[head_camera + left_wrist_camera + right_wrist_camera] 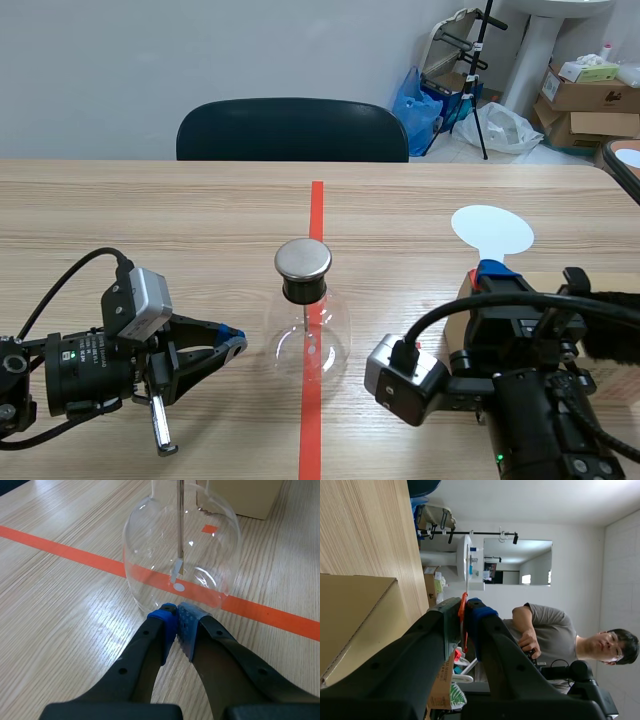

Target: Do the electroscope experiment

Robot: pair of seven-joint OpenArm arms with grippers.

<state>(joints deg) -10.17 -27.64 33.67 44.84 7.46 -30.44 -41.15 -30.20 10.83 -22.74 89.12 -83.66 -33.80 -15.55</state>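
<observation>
The electroscope, a round clear glass flask (308,338) with a black neck and a metal cap (303,258), stands on the red tape line at the table's middle. The left wrist view shows its flask (145,555) with a metal rod (180,525) and a small foil leaf (176,571) inside. My left gripper (236,343) lies low at the flask's left, shut on nothing, its pads (170,625) almost touching the glass. My right gripper (492,268) is level and is shut on the stem of a flat white round paddle (491,231). In the right wrist view the paddle is a thin pale edge (463,611).
A cardboard box (240,497) lies on the table under the right arm, just right of the flask. A dark chair (292,130) stands behind the far edge. Boxes and bags (585,95) are on the floor at back right. A person (555,635) sits beyond the right gripper.
</observation>
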